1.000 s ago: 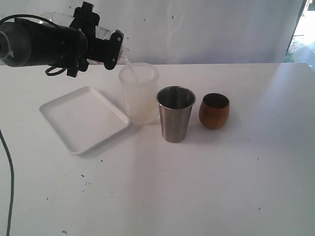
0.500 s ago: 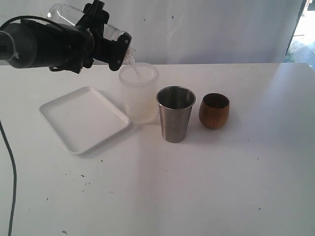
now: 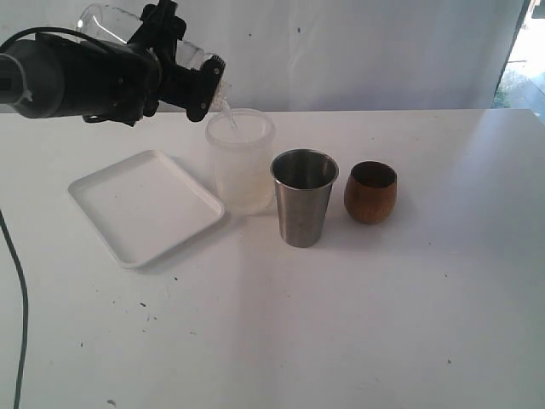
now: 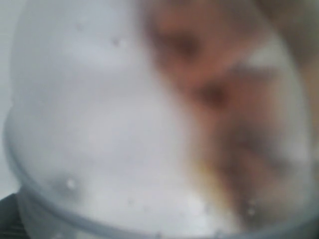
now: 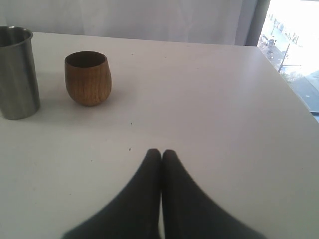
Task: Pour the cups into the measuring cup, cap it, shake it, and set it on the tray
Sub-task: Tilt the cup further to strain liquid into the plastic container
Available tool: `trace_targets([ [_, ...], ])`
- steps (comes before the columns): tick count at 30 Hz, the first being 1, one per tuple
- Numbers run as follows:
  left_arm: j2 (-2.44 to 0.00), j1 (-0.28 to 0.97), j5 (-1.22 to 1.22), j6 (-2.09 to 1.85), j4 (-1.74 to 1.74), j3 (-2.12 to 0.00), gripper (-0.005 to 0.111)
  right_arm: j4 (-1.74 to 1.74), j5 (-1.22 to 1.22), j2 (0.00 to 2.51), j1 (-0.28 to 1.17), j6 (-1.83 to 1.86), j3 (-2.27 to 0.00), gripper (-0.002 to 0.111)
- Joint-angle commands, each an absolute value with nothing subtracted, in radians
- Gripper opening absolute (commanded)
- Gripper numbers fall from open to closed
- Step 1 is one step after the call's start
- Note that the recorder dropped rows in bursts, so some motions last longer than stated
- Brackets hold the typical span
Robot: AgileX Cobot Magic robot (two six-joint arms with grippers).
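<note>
My left gripper (image 3: 180, 53) is shut on the clear cup (image 3: 104, 20), held high at the back left and tipped mouth-down. A thin stream (image 3: 228, 112) runs from its rim into the frosted whitish cylinder (image 3: 242, 166) below. In the left wrist view the clear cup (image 4: 124, 124) fills the picture as a blur, hiding the fingers. The steel tumbler (image 3: 304, 198) (image 5: 17, 72) and the brown wooden cup (image 3: 370, 192) (image 5: 87, 78) stand upright side by side, right of the cylinder. My right gripper (image 5: 161, 152) is shut and empty, high over bare table, well short of the wooden cup.
The white tray (image 3: 145, 204) lies flat left of the frosted cylinder, one corner almost touching it. A black cable (image 3: 19, 324) hangs down the left edge. The white table (image 3: 358, 324) stretches forward and to the right.
Over the last second my left gripper lifted slightly and tipped the clear cup more steeply over the frosted cylinder. The other cups, the tray and the right gripper have not moved.
</note>
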State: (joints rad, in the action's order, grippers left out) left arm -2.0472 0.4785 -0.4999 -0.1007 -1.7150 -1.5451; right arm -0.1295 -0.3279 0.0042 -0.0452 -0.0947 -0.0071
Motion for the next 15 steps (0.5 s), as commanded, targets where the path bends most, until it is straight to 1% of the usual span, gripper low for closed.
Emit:
trace_targets([
  [1,-2.026,0.482,-0.525,-0.112,-1.744,-1.561,0.0,-0.128,-0.317,0.0,-0.041,-0.098,0.0,0.0],
  [15,-2.026,0.482,-0.549,-0.114,-1.744,-1.561,0.0,-0.128,-0.317,0.0,-0.041,-0.098,0.0,0.0],
])
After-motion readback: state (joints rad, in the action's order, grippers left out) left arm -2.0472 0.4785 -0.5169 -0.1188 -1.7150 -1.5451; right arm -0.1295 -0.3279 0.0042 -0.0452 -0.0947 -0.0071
